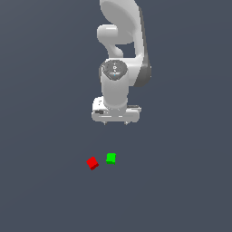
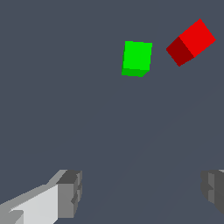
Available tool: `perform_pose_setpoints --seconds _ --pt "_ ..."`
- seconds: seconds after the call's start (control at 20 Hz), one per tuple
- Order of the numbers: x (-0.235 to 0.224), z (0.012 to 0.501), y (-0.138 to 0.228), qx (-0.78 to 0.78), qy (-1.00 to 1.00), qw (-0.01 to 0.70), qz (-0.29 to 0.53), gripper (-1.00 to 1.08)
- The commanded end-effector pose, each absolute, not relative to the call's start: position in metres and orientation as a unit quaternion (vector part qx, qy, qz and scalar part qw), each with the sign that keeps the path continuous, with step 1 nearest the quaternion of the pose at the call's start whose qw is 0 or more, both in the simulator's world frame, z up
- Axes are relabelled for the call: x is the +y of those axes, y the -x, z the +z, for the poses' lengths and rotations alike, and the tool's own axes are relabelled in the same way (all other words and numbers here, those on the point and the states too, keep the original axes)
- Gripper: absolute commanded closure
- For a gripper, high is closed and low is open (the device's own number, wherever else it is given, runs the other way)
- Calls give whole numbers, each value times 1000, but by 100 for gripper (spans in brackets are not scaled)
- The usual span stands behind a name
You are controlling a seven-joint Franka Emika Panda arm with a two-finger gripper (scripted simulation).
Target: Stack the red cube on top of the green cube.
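Observation:
The red cube (image 1: 92, 163) lies on the dark grey floor, turned at an angle, just to the exterior view's left of the green cube (image 1: 111, 158). A small gap separates them. Both also show in the wrist view: the red cube (image 2: 192, 41) and the green cube (image 2: 137, 58). My white gripper (image 1: 116, 122) hangs high above the floor, behind the cubes in the exterior view, touching neither. In the wrist view its fingers (image 2: 70, 192) stand wide apart with nothing between them; the gripper (image 2: 142, 192) is open and empty.
The dark grey floor (image 1: 181, 181) spreads flat all around the cubes. The white arm (image 1: 122, 50) rises behind the gripper in the exterior view. No other objects show.

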State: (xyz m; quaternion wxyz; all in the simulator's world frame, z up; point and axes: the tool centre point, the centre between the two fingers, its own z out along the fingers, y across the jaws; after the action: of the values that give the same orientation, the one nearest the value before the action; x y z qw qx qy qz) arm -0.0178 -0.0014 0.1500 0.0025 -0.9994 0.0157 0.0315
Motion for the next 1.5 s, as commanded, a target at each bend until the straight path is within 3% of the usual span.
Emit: perform_pose_setpoints --seconds 0.0,0.75,1.45 --pt "-1 150 18 16 999 2 32 -92" --pt "-27 136 1 -41 999 2 27 -92" --pt "-82 101 -55 -183 983 1 13 -92"
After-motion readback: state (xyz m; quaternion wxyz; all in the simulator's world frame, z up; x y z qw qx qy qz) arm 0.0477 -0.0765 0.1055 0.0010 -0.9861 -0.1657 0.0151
